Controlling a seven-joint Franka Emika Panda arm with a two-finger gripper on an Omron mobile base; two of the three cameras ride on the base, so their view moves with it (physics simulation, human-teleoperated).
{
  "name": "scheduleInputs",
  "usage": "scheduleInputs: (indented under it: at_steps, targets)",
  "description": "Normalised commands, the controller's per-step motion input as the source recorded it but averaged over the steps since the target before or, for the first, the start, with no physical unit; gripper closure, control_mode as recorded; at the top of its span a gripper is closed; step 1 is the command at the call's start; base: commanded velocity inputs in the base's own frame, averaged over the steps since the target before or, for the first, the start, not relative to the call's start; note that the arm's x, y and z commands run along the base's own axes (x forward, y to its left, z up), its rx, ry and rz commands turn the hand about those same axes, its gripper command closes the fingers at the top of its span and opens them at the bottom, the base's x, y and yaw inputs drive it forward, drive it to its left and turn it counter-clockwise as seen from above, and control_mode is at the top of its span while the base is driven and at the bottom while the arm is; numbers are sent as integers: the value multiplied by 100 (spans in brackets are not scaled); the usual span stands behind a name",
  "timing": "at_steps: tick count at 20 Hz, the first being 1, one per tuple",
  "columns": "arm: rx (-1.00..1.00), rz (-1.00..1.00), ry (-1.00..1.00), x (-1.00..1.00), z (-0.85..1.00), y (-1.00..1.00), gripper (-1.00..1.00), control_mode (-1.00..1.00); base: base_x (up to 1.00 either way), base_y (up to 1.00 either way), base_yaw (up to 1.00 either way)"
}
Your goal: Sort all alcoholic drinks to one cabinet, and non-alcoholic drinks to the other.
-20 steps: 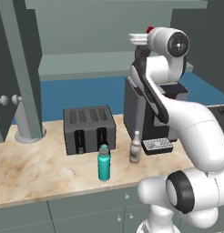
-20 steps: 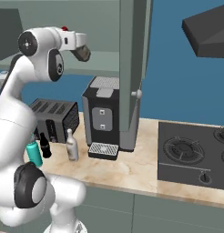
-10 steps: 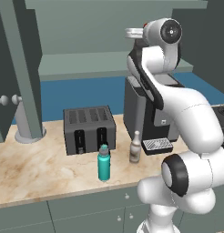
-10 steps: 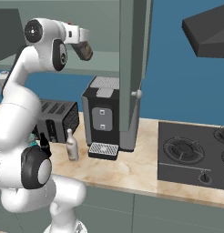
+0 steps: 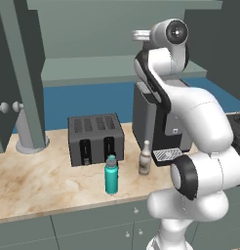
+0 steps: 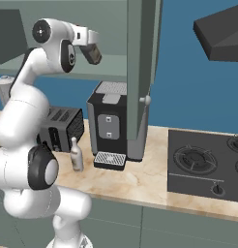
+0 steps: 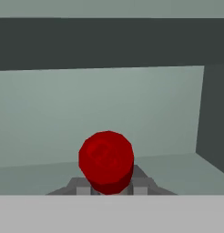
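My gripper (image 6: 88, 47) is raised high in front of the open upper cabinet (image 6: 67, 68) and is shut on the dark grey bottle (image 6: 94, 54), which hangs tilted below the hand. Its red cap (image 7: 106, 159) sits between the fingertips (image 7: 142, 186) in the hand view, with the cabinet's pale shelf and back wall (image 7: 109, 104) beyond. On the counter the teal flask (image 5: 111, 176) stands before the toaster. The pale cream bottle (image 5: 145, 158) (image 6: 76, 155) stands to the flask's right, by the coffee machine.
A black toaster (image 5: 95, 137) and a dark coffee machine (image 6: 110, 128) stand at the back of the marble counter (image 5: 39, 180). An open cabinet door (image 6: 140, 72) with a knob hangs right of the gripper. A stove (image 6: 205, 164) lies at the right, under a hood (image 6: 220, 38).
The arm's upper links have turned and the hand has shifted slightly toward the cabinet opening, still shut on the grey bottle. The flask and cream bottle have not moved.
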Motion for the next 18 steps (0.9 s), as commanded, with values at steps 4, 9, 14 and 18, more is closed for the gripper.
scheduleInputs:
  at_steps: [4, 9, 14, 18]
  targets:
    - [0, -2, 0, 24, -7, -4, 100, -100, 0, 0, 0]
    - [0, -2, 0, 24, -8, -4, 100, -100, 0, 0, 0]
    - [0, -3, 1, 19, -7, -3, 100, -100, 0, 0, 0]
    - [0, -2, 3, 13, -8, -1, 100, -100, 0, 0, 0]
